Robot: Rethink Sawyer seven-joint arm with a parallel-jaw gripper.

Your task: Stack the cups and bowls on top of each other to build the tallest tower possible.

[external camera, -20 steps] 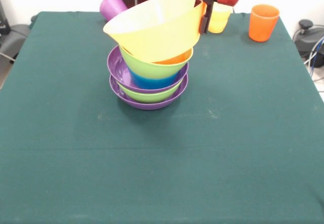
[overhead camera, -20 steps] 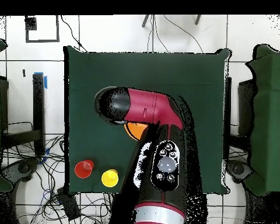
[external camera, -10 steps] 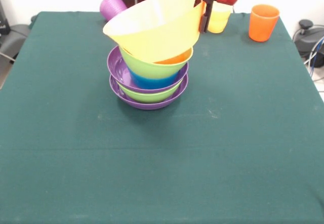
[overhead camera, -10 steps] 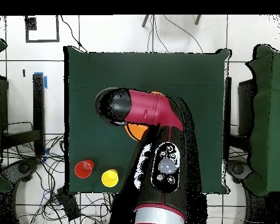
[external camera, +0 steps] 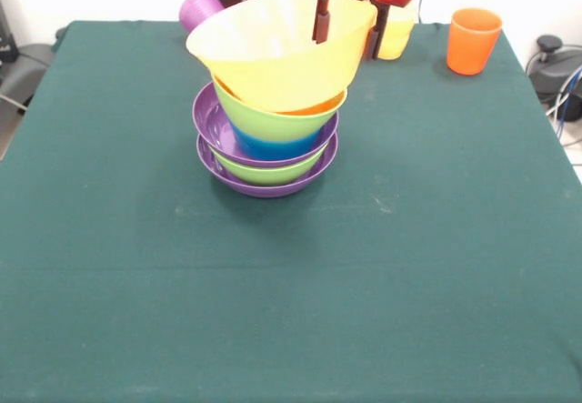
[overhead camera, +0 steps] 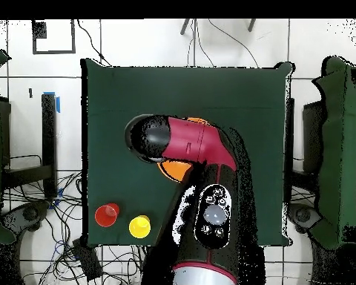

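The tower (external camera: 266, 139) stands at the table's far middle: a wide purple bowl (external camera: 273, 183) at the bottom, then green, purple, blue (external camera: 264, 146) and green bowls (external camera: 273, 121), with a sliver of orange rim. The very large yellow-orange bowl (external camera: 273, 53) rests tilted on top. My gripper (external camera: 349, 48) is open, with one finger (external camera: 321, 16) inside this bowl and the other outside its far rim. A ribbed purple cup (external camera: 200, 7) lies behind the tower. A yellow cup (external camera: 397, 39) and an orange-red cup (external camera: 473, 39) stand at the far right. In the overhead view the arm (overhead camera: 188, 145) hides the tower.
The overhead view shows the two cups, red (overhead camera: 107, 215) and yellow (overhead camera: 139, 225), near the table's corner by the robot's base. The green table (external camera: 291, 294) stretches wide in front of the tower. Cables and grey gear (external camera: 555, 66) lie beyond the right edge.
The fingers have spread apart and now straddle the yellow bowl's rim. The gripper has shifted slightly left in the front view. The bowl sits a little less tilted.
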